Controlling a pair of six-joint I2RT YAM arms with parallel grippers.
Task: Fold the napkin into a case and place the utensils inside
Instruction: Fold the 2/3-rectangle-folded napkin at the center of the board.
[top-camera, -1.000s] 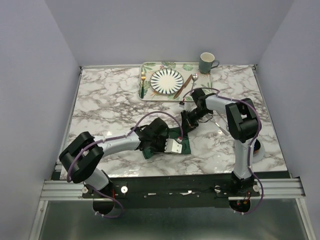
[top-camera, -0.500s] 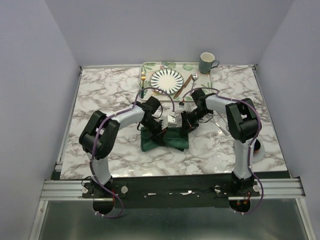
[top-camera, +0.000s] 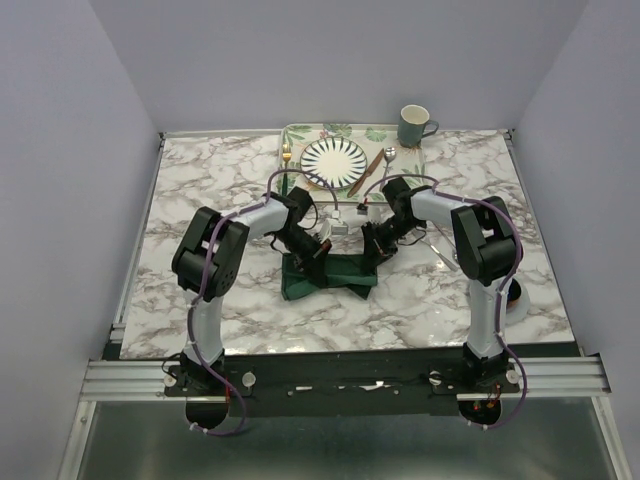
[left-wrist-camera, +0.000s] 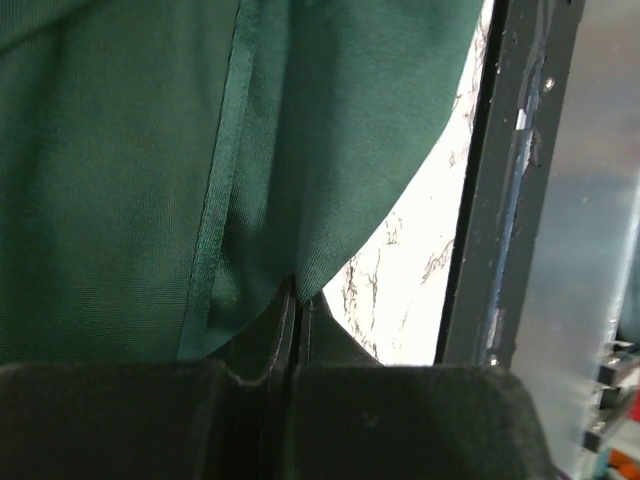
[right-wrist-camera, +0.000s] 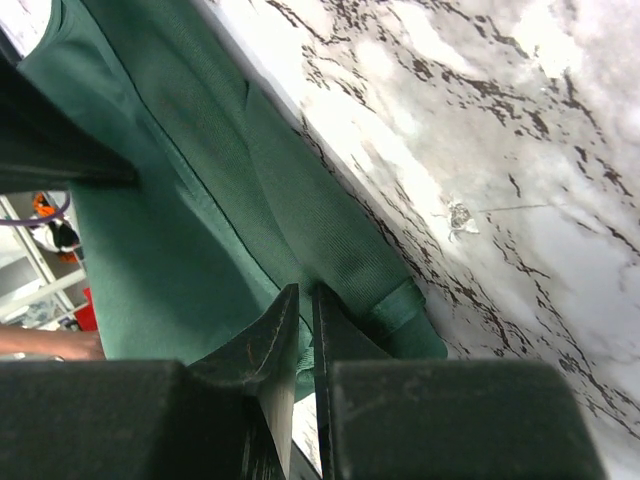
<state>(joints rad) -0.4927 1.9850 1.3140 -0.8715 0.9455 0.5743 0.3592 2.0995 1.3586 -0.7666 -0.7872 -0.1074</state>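
- Napkin: dark green, part-folded and bunched at mid-bench, just on the near side of the leaf-patterned tray. Not a tidy case yet.
- Left pincer: closed on a pinch of cloth at a fold.
- Right pincer: clamped on the hemmed corner, low over the marble.
- Step, as I read it: mid-fold, the cloth held at its right end and near its middle. The next move calls for both pincers to travel together, keep the cloth taut, and lay it flat.
- Utensils: fork, knife and spoon lie on the tray either side of the striped plate.
- Arms: both reach inward and meet over the napkin, wrists pitched down.
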